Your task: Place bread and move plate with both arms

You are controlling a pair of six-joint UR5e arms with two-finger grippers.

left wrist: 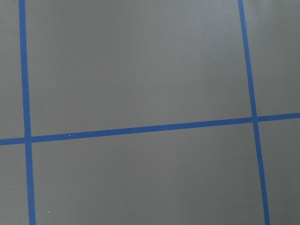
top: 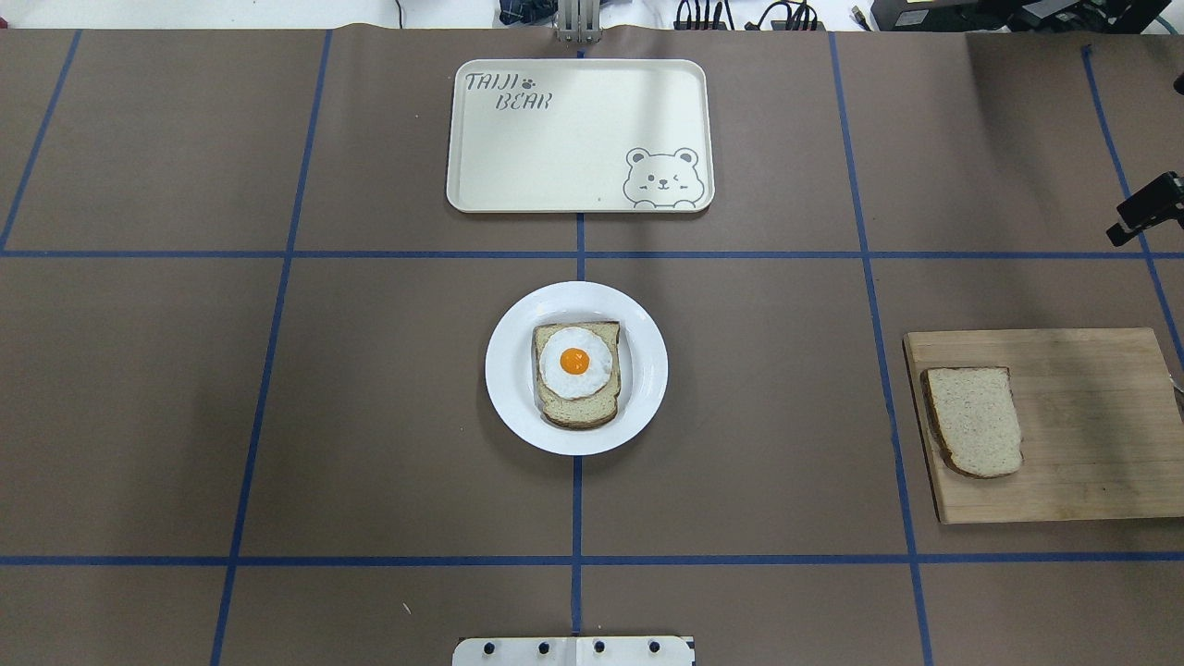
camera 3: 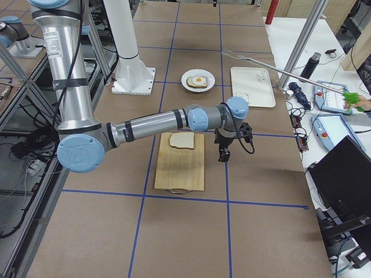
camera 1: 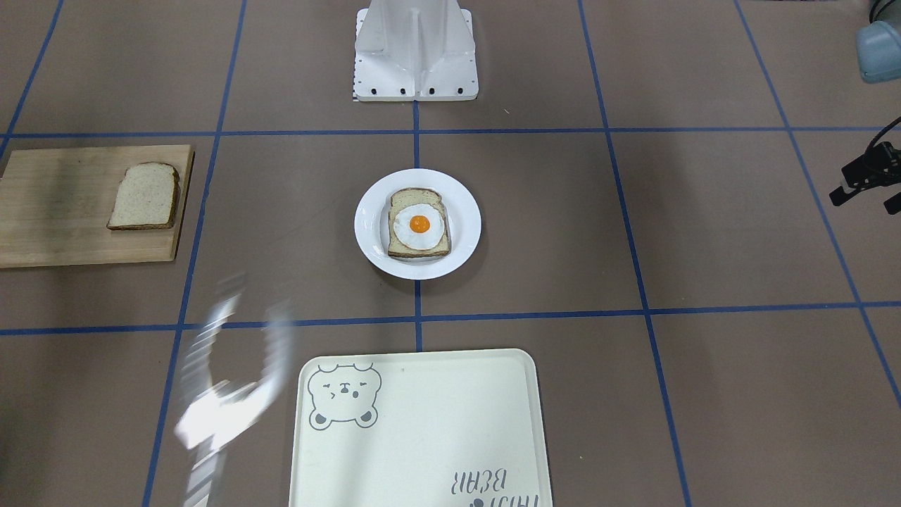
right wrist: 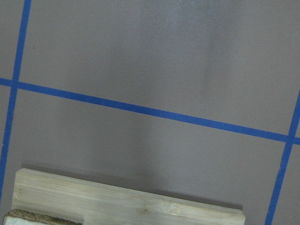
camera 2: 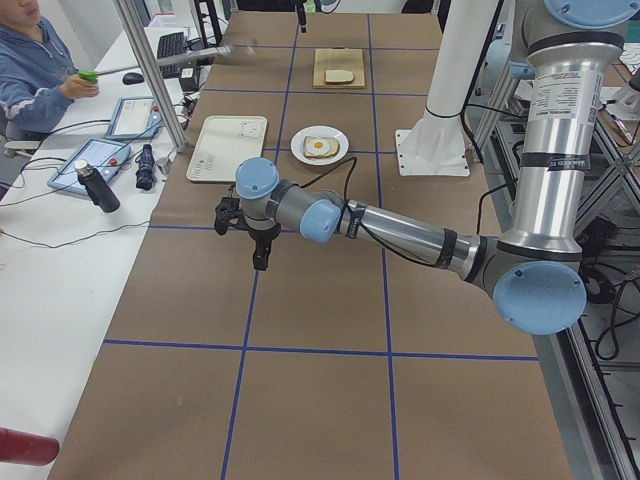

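The plain bread (top: 973,421) lies on a wooden board (top: 1091,425) at my right; it also shows in the front view (camera 1: 144,197). The white plate (top: 513,370) sits mid-table and holds a slice with a fried egg (top: 574,363). My right gripper (top: 1119,231) hangs at the far right edge, beyond the board (camera 3: 179,165) and above the table (camera 3: 223,155). My left gripper (camera 1: 838,196) hangs over bare table far left of the plate (camera 2: 262,260). Both grippers are open. The right wrist view shows the board's edge (right wrist: 126,201).
A cream bear tray (top: 580,136) lies beyond the plate. The white robot base (top: 573,650) is at the near edge. An operator's long metal grabber (camera 3: 278,72) reaches over the table by the tray, blurred in the front view (camera 1: 225,380).
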